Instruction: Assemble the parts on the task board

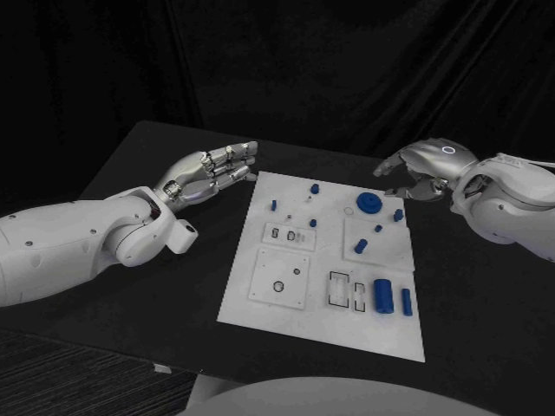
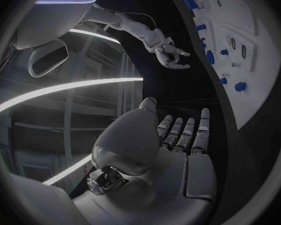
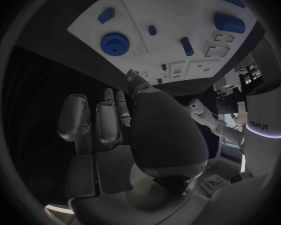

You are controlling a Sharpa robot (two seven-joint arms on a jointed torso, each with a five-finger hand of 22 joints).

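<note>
White and flat, the task board (image 1: pixel 277 290) lies mid-table in the head view, its blue parts scattered: a gear (image 1: pixel 368 203) near the far right corner, a large cylinder (image 1: pixel 384 295) toward the near right edge. The left hand (image 1: pixel 212 173) hovers off the board's far left corner, fingers spread and empty; the right hand (image 1: pixel 418 169) hangs beyond the far right corner, fingers loosely curled, holding nothing. From the left wrist, that hand's fingers (image 2: pixel 184 132) lie straight, apart from the board. From the right wrist, the gear (image 3: pixel 115 43) sits just ahead of the hand. Best, I judge, to descend squarely over one part and pinch it cleanly before lifting.
</note>
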